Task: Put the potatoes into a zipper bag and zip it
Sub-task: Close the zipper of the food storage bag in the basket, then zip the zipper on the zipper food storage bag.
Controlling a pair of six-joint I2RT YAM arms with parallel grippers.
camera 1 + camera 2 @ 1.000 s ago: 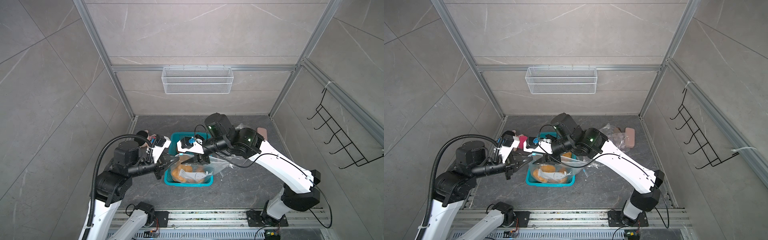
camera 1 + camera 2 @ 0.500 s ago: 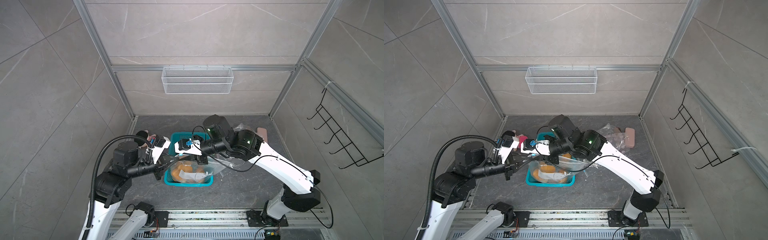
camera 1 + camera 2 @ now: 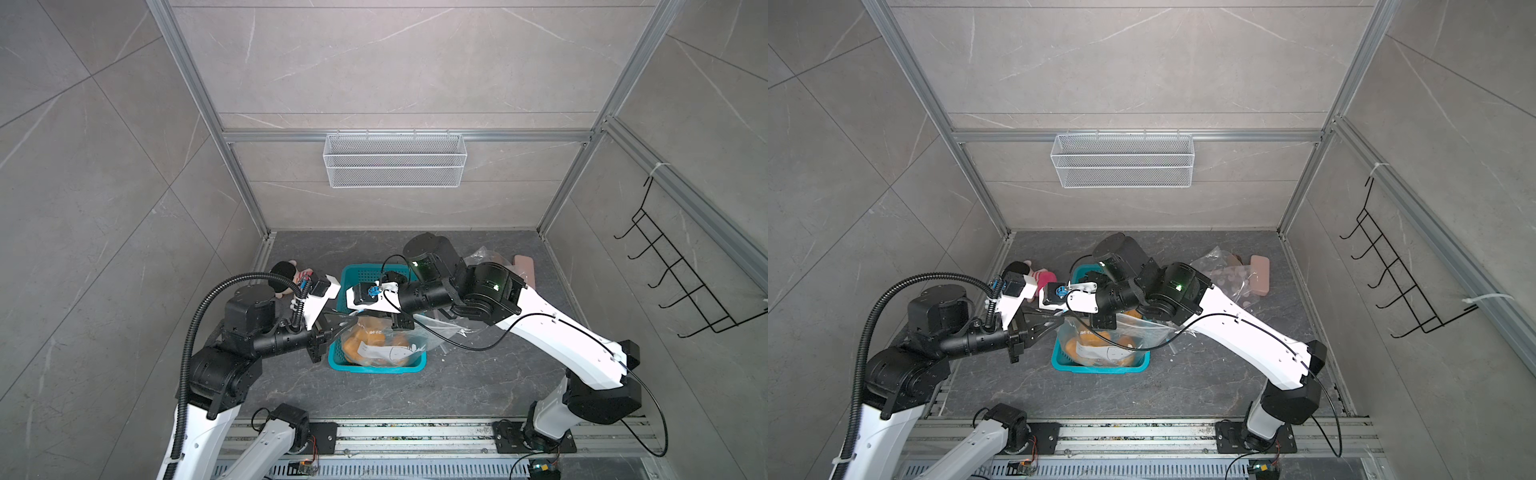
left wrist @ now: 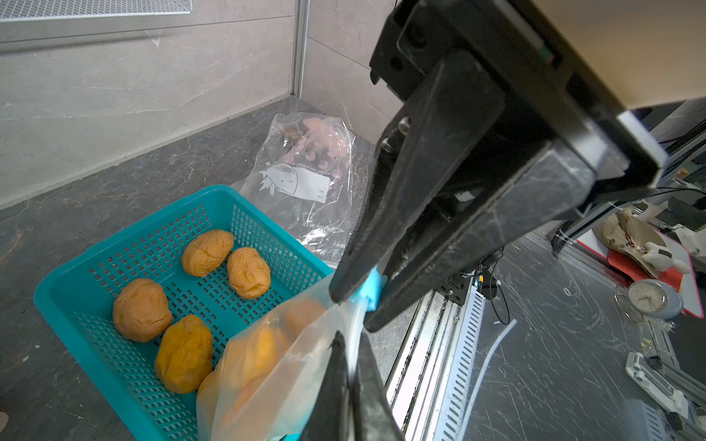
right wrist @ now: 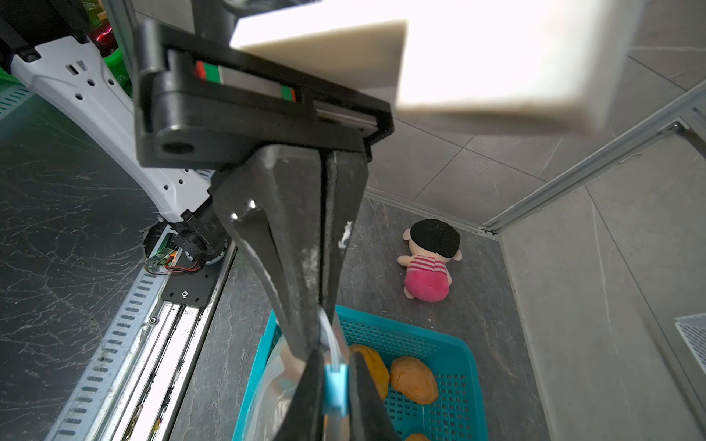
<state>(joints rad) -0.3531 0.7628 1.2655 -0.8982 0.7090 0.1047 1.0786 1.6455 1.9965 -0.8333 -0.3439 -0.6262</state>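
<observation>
Over the basket (image 4: pixel 160 244): part-filled zipper bag (image 4: pixel 267 362); four potatoes (image 4: pixel 141 309) loose beside.
Left pincer (image 4: pixel 357 305): clenched on my bag's zip strip.
Right pincer (image 5: pixel 323 328): closing on blue slider just beside it.
Strip axis: seemingly runs rightward, away from my left pincer.

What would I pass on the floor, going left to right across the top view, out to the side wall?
doll → basket → clear bag of pink pieces → pink block → wire hooks on the wall.
</observation>
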